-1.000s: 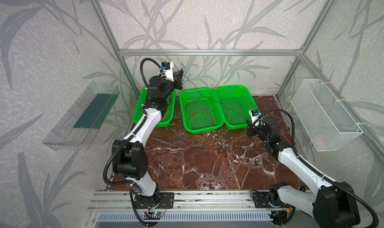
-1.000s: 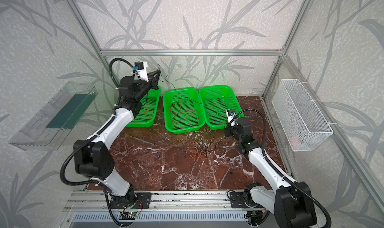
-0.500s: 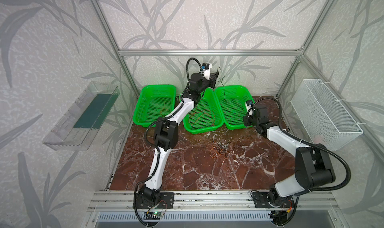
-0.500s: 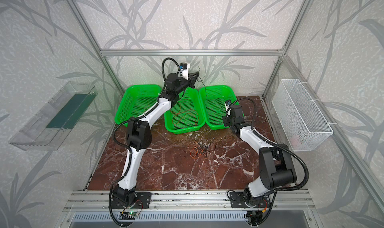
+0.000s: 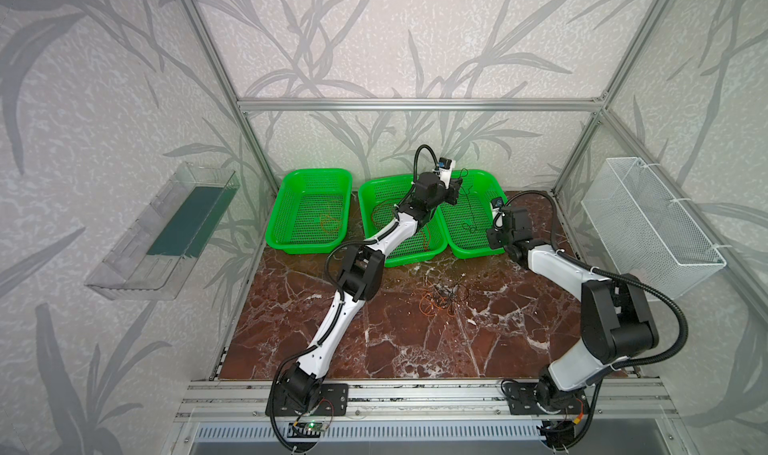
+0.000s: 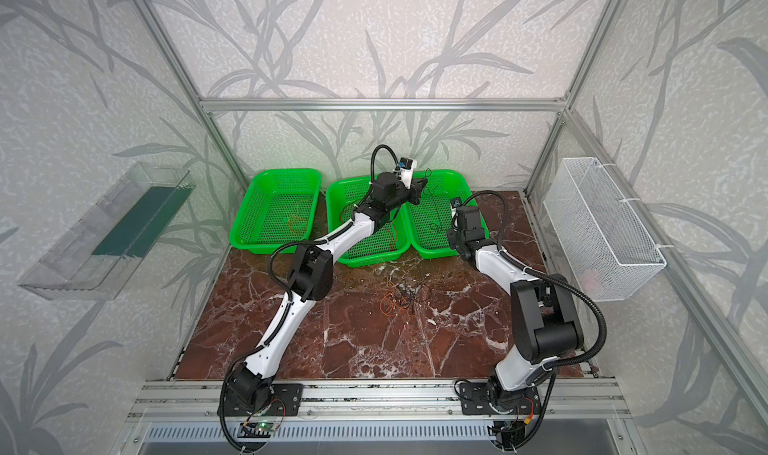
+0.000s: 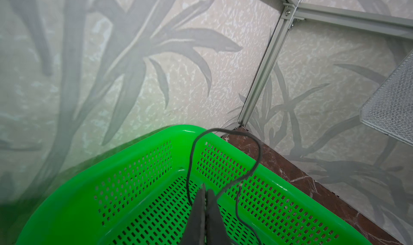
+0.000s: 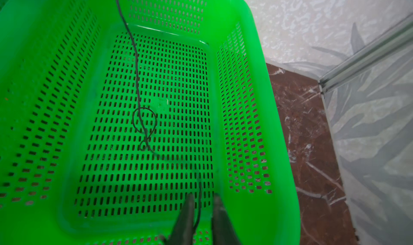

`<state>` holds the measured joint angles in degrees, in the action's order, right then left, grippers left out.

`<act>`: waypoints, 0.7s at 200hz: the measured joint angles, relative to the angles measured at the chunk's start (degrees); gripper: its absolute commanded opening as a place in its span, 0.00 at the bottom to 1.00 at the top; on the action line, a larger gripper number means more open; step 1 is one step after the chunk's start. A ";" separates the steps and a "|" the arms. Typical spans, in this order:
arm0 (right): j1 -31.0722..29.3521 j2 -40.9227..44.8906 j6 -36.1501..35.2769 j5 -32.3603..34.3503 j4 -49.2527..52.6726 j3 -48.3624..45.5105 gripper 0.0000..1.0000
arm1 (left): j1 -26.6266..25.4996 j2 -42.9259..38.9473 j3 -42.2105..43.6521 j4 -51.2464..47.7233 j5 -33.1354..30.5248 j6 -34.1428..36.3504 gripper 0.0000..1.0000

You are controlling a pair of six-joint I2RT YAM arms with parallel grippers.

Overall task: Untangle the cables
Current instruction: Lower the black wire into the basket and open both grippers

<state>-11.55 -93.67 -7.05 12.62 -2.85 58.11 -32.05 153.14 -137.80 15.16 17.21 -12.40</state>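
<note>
Left pincer (image 7: 206,193): clamped shut on the black cable (image 8: 144,141), up over the far end of the right basket (image 8: 254,20).
Right pincer (image 8: 202,197): jaws a little apart at that basket's near rim, and the cable runs through the gap.
Black cable: it hangs from the left pincer into the right basket and curls into a small knotted loop on the floor.
Tangle (image 5: 442,297): orange and black cables heaped on the tabletop (image 5: 395,340), in front of the baskets.
Left basket (image 5: 286,191): an orange cable (image 5: 328,222) inside.

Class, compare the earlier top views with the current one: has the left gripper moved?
Yes. The left gripper, shut on a black cable, swung rightward: from above the left basket to above the right basket.
</note>
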 measured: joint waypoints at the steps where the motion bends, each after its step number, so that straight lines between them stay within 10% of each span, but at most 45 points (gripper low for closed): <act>1: 0.00 0.00 0.00 0.09 0.07 0.00 0.44 | -0.04 0.00 0.00 -0.15 -0.13 0.07 0.00; 17: 0.04 -0.04 0.09 0.59 0.59 0.02 0.54 | -0.26 0.22 0.00 -1.36 -1.22 0.59 0.01; 103: 0.04 6.99 1.53 3.02 3.32 -0.11 0.72 | -0.66 0.07 -0.72 -7.34 -2.86 2.73 0.87; 140: 0.04 13.84 2.93 2.80 4.42 -2.36 0.73 | -1.09 -6.03 7.26 -7.80 -2.75 3.32 0.99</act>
<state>-11.51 -79.83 -4.12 15.42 1.56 55.75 -33.15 147.11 -130.54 7.35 14.46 -9.08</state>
